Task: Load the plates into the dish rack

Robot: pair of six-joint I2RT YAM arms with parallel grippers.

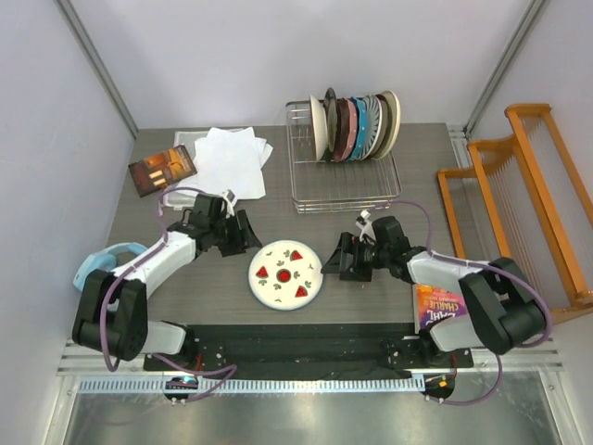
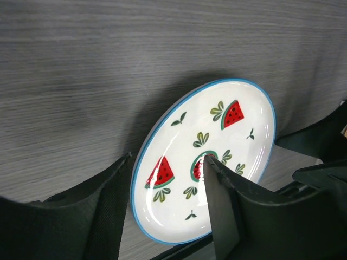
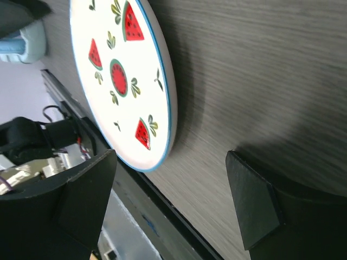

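The left gripper (image 1: 247, 233) is closing, half open and empty, just left of a round, glossy white plate (image 1: 284, 275) with a thin blue rim and red fruit slices. It lies flat, face up, on the grey wood-grain table (image 1: 278, 218). Just right, the right gripper (image 1: 334, 259) is spread wider, holding nothing. Farther back, the silver wire dish rack (image 1: 345, 193) holds stacked plates (image 1: 357, 128) on edge, their row running left to right

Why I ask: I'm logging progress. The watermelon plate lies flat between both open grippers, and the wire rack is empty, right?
The dish rack is not empty: the top external view shows plates standing in it. The watermelon plate does lie flat between the open left gripper and right gripper.
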